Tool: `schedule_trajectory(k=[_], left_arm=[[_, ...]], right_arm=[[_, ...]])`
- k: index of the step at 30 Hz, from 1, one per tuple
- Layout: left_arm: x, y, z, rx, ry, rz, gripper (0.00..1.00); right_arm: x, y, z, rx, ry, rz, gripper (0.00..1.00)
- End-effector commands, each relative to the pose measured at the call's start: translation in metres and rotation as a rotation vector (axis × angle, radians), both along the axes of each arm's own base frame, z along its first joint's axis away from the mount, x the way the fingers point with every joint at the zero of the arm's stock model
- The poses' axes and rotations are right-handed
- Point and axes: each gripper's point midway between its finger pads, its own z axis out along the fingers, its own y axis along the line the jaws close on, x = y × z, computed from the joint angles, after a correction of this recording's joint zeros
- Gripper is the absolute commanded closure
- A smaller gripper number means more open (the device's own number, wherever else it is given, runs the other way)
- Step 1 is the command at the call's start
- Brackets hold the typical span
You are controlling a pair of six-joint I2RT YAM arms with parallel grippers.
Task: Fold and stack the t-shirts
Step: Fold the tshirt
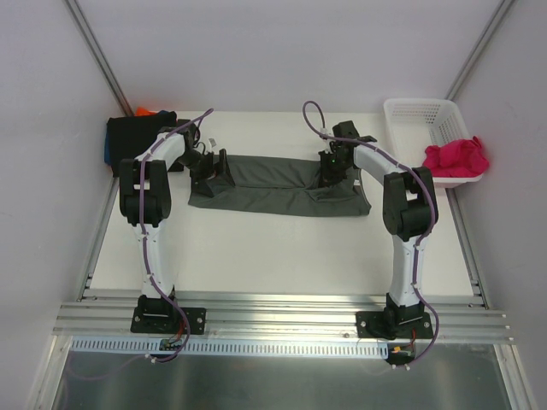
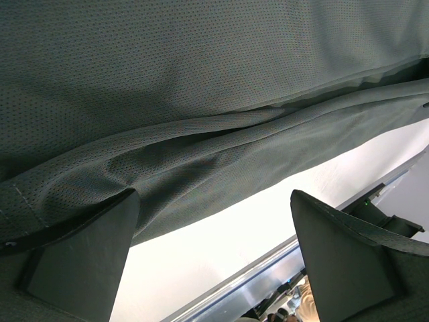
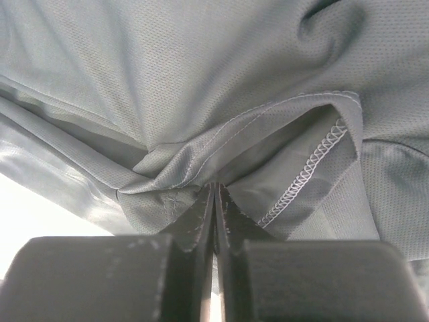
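Observation:
A dark grey t-shirt (image 1: 273,184) lies spread in a long band across the middle of the table. My left gripper (image 1: 211,167) is at its left end and is open. In the left wrist view (image 2: 214,196) the shirt (image 2: 201,87) fills the top, and its lower edge lies beneath the left finger (image 2: 84,258). Nothing is between the jaws. My right gripper (image 1: 331,173) is over the shirt's right part. In the right wrist view (image 3: 214,185) it is shut on a puckered fold of the grey shirt (image 3: 201,87), beside a stitched hem (image 3: 312,168).
A white lattice basket (image 1: 410,111) at the back right holds a magenta-pink shirt (image 1: 457,158). A stack of folded shirts, black (image 1: 132,137) with blue and orange (image 1: 145,110) showing, sits at the back left. A metal rail (image 1: 282,312) runs along the table's near edge.

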Motion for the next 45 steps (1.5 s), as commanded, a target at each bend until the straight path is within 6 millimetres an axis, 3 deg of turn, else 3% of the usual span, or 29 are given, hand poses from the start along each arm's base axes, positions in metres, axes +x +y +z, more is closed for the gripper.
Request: schedule_trajectory(k=[1, 19, 20, 22, 23, 28, 33, 34, 38, 41, 45], left_arm=[[0.001, 0.003, 0.01, 0.006, -0.021, 0.011, 0.02], [0.0, 0.003, 0.008, 0.006, -0.017, 0.011, 0.02], [0.0, 0.002, 0.009, 0.006, -0.02, 0.008, 0.02], [0.0, 0.002, 0.01, 0.004, -0.021, 0.009, 0.02], [0.001, 0.003, 0.01, 0.004, -0.02, 0.011, 0.02], [0.001, 0.002, 0.009, 0.002, -0.02, 0.012, 0.02], [0.001, 0.001, 0.008, -0.004, -0.013, 0.014, 0.02], [0.001, 0.002, 0.008, -0.004, -0.014, 0.013, 0.02], [0.001, 0.002, 0.009, 0.002, -0.018, 0.013, 0.02], [-0.001, 0.003, 0.009, 0.005, -0.015, 0.013, 0.02], [0.0, 0.003, 0.01, 0.008, -0.02, 0.012, 0.02]], right_arm=[[0.005, 0.006, 0.032, 0.04, -0.06, 0.012, 0.99], [0.035, 0.013, 0.057, 0.052, -0.153, 0.006, 0.99], [0.034, 0.01, 0.057, 0.042, -0.151, 0.0, 0.89], [0.025, 0.007, 0.05, 0.033, -0.118, -0.004, 0.81], [0.02, 0.009, 0.052, 0.042, -0.112, 0.0, 0.71], [-0.013, 0.003, 0.029, 0.035, -0.018, 0.0, 0.64], [-0.018, 0.002, 0.023, 0.029, -0.002, 0.002, 0.64], [-0.018, 0.003, 0.024, 0.03, -0.004, 0.004, 0.64], [-0.01, 0.009, 0.028, 0.044, -0.02, 0.017, 0.87], [-0.005, 0.012, 0.035, 0.051, -0.041, 0.018, 0.96], [0.008, 0.014, 0.044, 0.053, -0.079, 0.012, 0.99]])
